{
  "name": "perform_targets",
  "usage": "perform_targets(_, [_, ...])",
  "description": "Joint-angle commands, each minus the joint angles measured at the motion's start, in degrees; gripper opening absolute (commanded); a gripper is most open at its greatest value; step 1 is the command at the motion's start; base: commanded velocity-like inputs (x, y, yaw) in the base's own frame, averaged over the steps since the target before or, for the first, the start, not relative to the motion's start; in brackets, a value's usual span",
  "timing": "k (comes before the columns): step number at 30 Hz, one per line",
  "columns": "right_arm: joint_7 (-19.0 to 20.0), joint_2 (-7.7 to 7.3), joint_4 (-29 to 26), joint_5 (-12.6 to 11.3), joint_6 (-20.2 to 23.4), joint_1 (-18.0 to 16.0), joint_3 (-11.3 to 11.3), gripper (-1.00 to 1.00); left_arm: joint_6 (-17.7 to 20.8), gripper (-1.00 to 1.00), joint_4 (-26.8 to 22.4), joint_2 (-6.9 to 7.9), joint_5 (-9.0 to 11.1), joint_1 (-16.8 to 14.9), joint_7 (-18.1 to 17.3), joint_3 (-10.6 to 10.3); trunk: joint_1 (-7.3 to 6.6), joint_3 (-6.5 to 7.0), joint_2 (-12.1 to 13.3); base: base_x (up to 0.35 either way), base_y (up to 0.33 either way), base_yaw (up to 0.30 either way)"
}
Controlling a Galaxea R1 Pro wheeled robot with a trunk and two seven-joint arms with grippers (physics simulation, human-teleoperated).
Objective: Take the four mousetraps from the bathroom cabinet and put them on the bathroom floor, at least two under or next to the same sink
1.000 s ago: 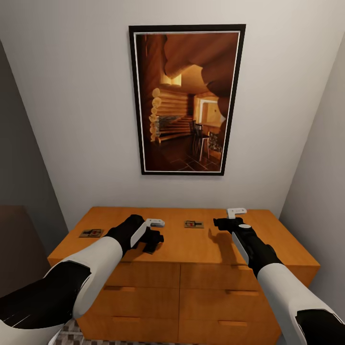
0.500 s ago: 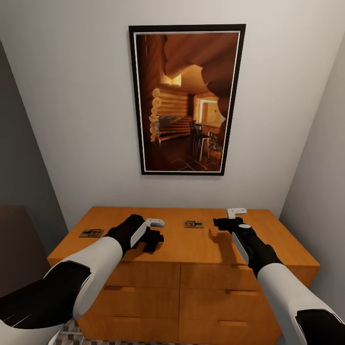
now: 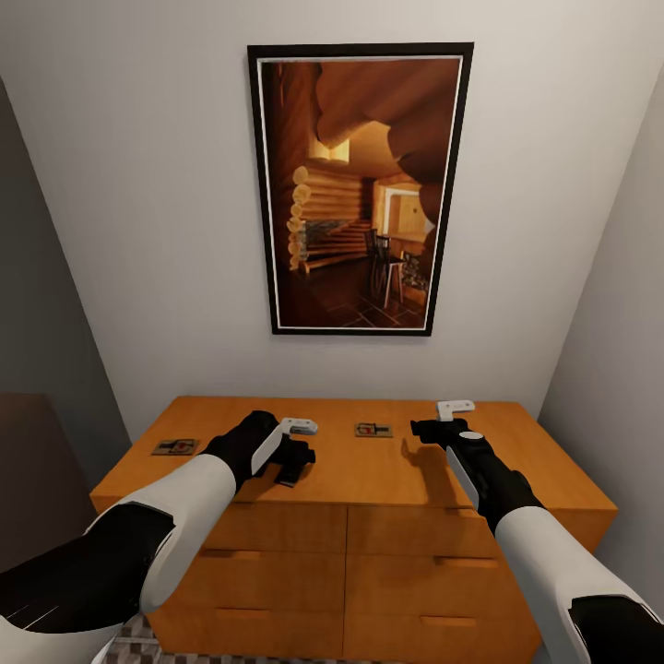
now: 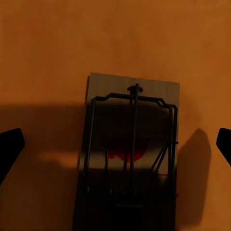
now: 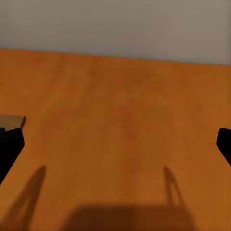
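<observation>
Task at early stage: no trap on floor yet, judging from traps on orange-brown wooden cabinet top.

Left gripper hovers over flat brown wooden mousetrap with dark wire bar and red mark; jaws wide, straddling it, holding nothing.

Right gripper at right, over bare top; jaws wide, empty.

Two more small brown mousetraps on top: one far left, one centre between grippers. Fourth not identified.

No readable writing; framed log-cabin picture on wall behind.
</observation>
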Motion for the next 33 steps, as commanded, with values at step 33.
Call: perform_targets(33, [0.0,0.00,0.0,0.0,0.0,0.0,0.0,1.00,-0.1,1.00,1.2,0.00,0.7,0.1,0.1,0.3,0.01,-0.02,0.0,0.000,0.000,0.000])
